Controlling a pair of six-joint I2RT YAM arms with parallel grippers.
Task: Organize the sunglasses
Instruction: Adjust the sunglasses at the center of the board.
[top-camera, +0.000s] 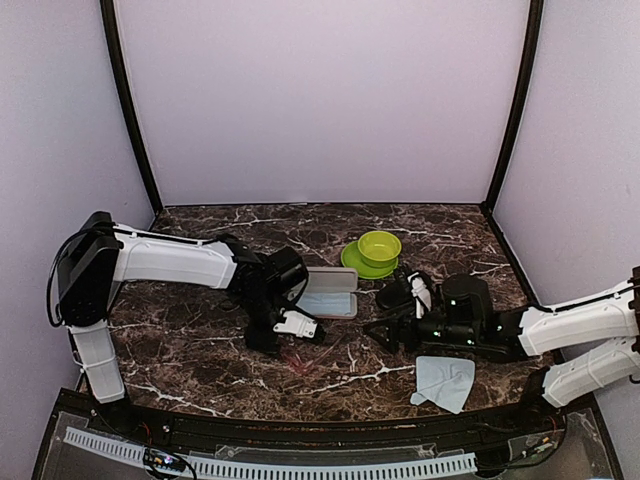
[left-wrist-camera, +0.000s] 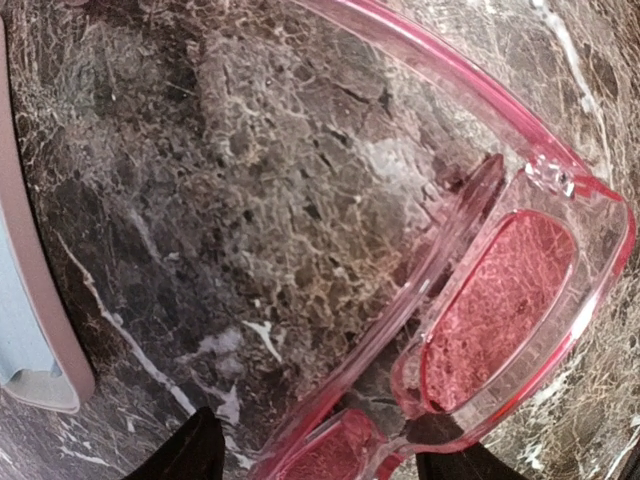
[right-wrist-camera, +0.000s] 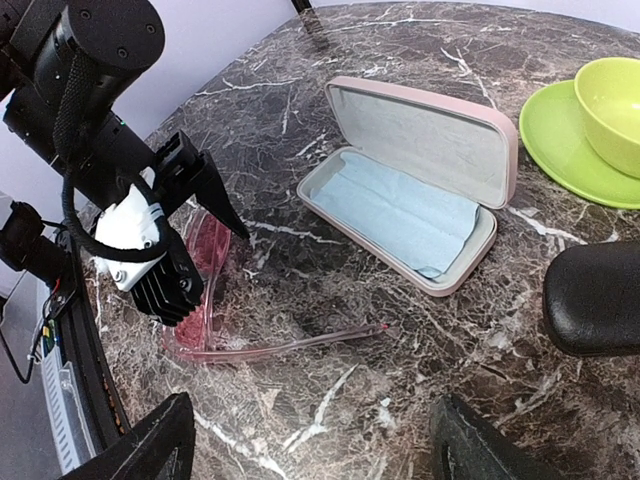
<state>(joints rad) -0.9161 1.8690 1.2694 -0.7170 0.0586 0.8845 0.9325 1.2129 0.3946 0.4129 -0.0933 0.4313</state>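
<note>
The sunglasses with the thin red-pink frame (left-wrist-camera: 500, 310) stand on the rim's edge on the marble table, one temple arm (right-wrist-camera: 300, 342) stretched out to the right. My left gripper (left-wrist-camera: 325, 462) hangs low over their front, open, one black finger (left-wrist-camera: 190, 455) left of the frame and the other right of it. From above, that gripper (top-camera: 300, 335) sits just over the faint pink glasses (top-camera: 300, 358). My right gripper (right-wrist-camera: 315, 450) hovers open over bare table to the right of them, nothing between its fingers.
An open pink case (right-wrist-camera: 420, 190) with a blue cloth inside lies just behind the glasses. A black oval case (right-wrist-camera: 595, 295) sits by my right gripper (top-camera: 390, 330). A green bowl (top-camera: 380, 246) on a green plate stands behind. A pale blue cloth (top-camera: 445, 380) lies front right.
</note>
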